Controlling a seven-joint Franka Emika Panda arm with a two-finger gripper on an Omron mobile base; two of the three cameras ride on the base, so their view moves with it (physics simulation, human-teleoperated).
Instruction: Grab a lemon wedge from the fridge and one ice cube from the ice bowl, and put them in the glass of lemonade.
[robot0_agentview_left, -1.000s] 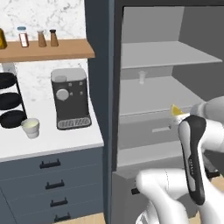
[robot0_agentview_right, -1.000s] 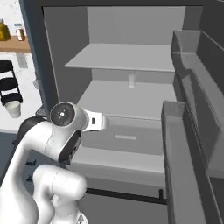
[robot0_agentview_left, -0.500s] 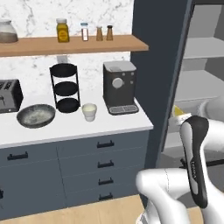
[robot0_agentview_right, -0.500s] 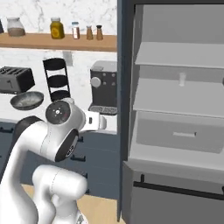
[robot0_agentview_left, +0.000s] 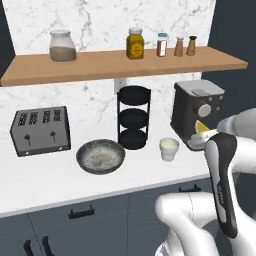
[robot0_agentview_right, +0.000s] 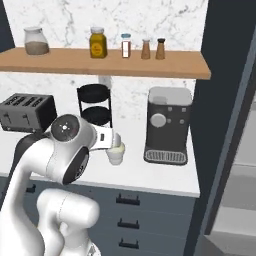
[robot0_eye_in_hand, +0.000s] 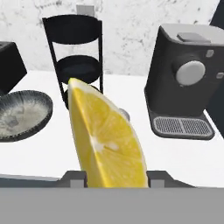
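Note:
My gripper (robot0_eye_in_hand: 114, 177) is shut on the lemon wedge (robot0_eye_in_hand: 105, 140), a bright yellow slice that stands large in the hand view. From the left base view the lemon wedge (robot0_agentview_left: 201, 127) hangs in the gripper (robot0_agentview_left: 206, 132) in front of the coffee machine, right of the glass of lemonade (robot0_agentview_left: 169, 149). The ice bowl (robot0_agentview_left: 100, 156) lies on the counter left of that cup. In the right base view my arm half covers the glass of lemonade (robot0_agentview_right: 116, 153). The fridge (robot0_agentview_right: 225, 100) rises dark at the right.
A black tiered rack (robot0_agentview_left: 133, 117) stands behind the bowl and cup. The coffee machine (robot0_agentview_left: 196, 112) is at the right and a toaster (robot0_agentview_left: 40, 130) at the left. A wooden shelf (robot0_agentview_left: 125, 62) with jars hangs above. Blue-grey drawers (robot0_agentview_right: 150, 220) sit below the white counter.
The whole picture has shifted: the base has driven left, away from the open fridge, and now faces the counter. The lemon wedge has stayed in the gripper.

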